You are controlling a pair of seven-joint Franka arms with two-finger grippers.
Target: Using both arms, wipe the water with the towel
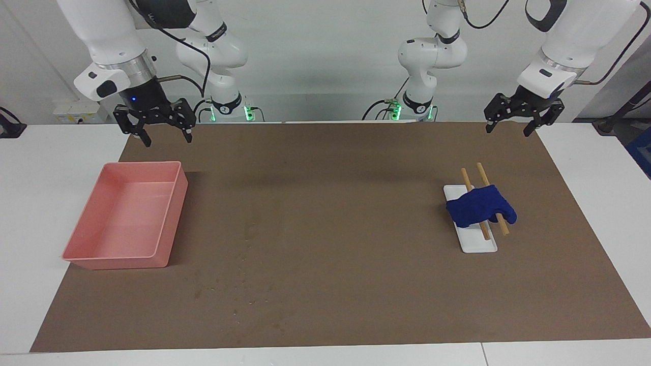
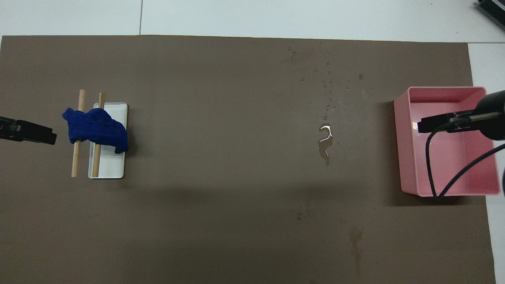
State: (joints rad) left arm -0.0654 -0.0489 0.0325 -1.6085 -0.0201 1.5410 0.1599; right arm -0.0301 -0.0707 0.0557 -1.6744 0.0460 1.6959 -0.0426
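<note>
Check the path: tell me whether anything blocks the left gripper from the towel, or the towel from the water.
Nothing visible blocks either. The left gripper hangs open above the mat's edge; the towel lies draped over two wooden sticks on a white slab. Bare mat runs from it to the water.

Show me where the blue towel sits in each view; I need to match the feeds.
Facing view: towel at right of centre, draped over two wooden sticks on a white slab.
Overhead view: towel at left.
Shared landmark: the pink tray at the table's right-arm end.
</note>
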